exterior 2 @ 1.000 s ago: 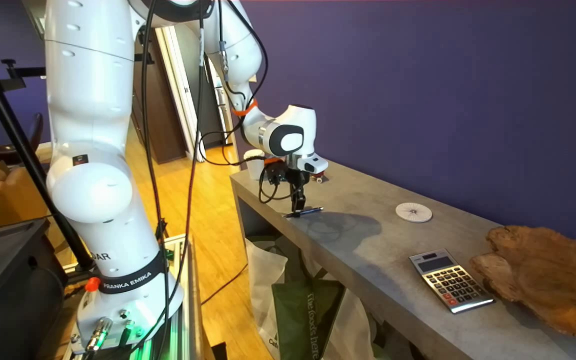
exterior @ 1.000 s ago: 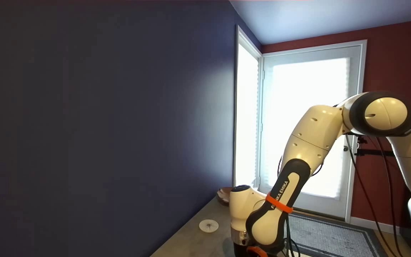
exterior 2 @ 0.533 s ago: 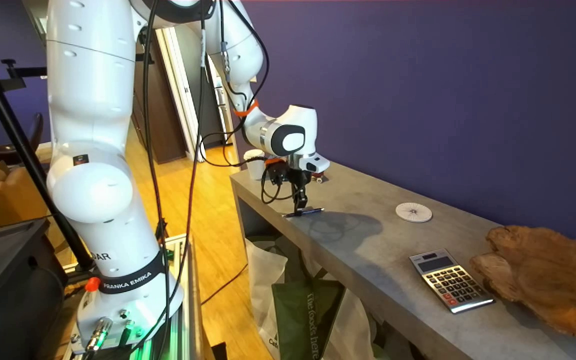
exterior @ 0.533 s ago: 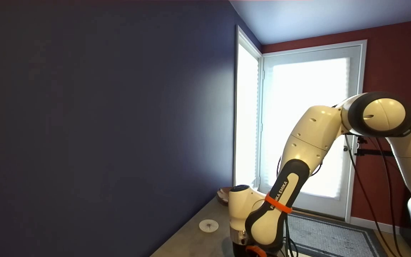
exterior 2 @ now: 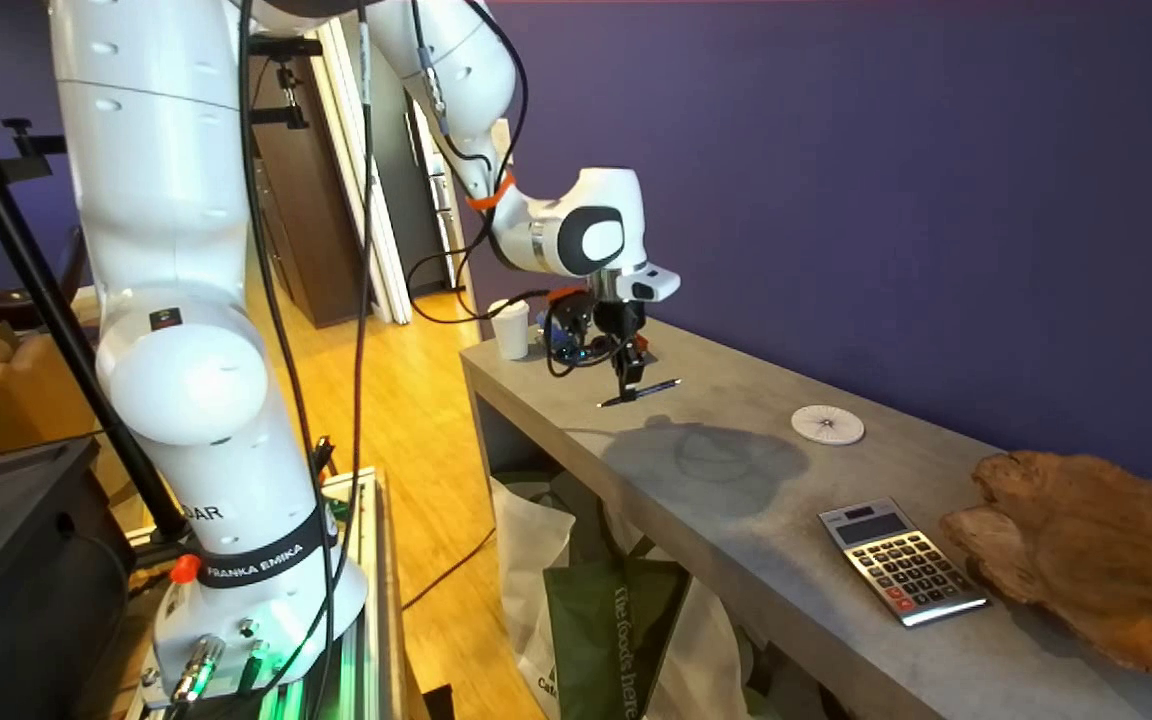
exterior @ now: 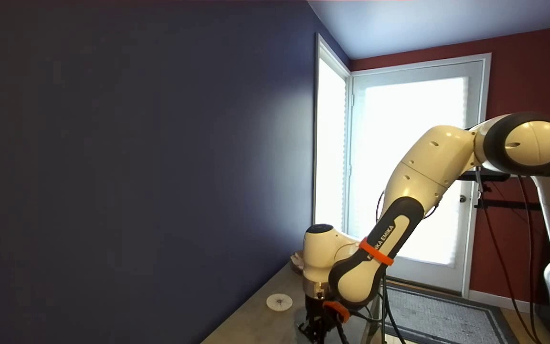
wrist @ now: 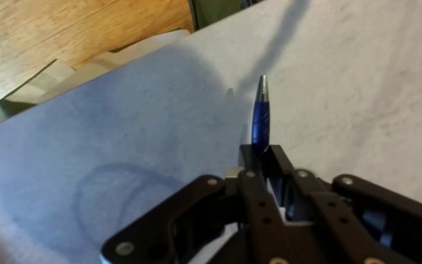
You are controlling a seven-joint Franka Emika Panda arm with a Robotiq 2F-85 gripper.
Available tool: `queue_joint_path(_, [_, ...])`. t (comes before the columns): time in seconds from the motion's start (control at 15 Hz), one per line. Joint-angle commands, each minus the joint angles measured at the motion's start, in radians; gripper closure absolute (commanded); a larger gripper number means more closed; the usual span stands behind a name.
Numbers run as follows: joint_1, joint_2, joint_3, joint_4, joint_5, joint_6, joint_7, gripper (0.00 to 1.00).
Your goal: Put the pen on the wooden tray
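Has lifted the pen [wrist: 261, 123] off the grey table [exterior 2: 786, 490] with the gripper [wrist: 261, 152]. Had the pen down on the table half a second ago; has a gap under the pen now. In an exterior view, has raised the arm [exterior: 420, 174] higher above the table and shows more of the gripper. Throws a bigger shadow [exterior 2: 706, 465] on the table. Has maybe turned the pen a bit; hard to tell.
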Motion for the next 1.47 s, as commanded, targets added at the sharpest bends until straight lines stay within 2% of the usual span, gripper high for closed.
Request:
queue_joint_path(0.0, [-0.016,-0.105,-0.067,0.025,-0.173,-0.067,0.133,0.97])
queue_joint_path(0.2, [-0.079,-0.141,-0.073,0.073,-0.247,-0.1,0.179,0.97])
queue_joint_path(0.27, [-0.107,-0.148,-0.05,0.082,-0.17,-0.118,0.117,0.97])
queue_joint_path(0.33, [-0.11,-0.129,-0.04,0.066,-0.2,-0.082,0.129,0.97])
queue_joint_path(0.4, [-0.125,-0.135,-0.037,0.072,-0.2,-0.086,0.121,0.87])
queue_joint_path(0.73, [-0.127,-0.125,-0.024,0.07,-0.199,-0.086,0.12,0.87])
queue_joint_path(0.8, [-0.129,-0.098,-0.032,0.099,-0.216,-0.085,0.14,0.97])
queue_joint_path(0.93, [-0.151,-0.062,-0.051,0.156,-0.207,-0.08,0.154,0.97])
queue_joint_path(1.4, [-0.278,0.105,-0.139,0.434,-0.053,-0.136,0.164,0.97])
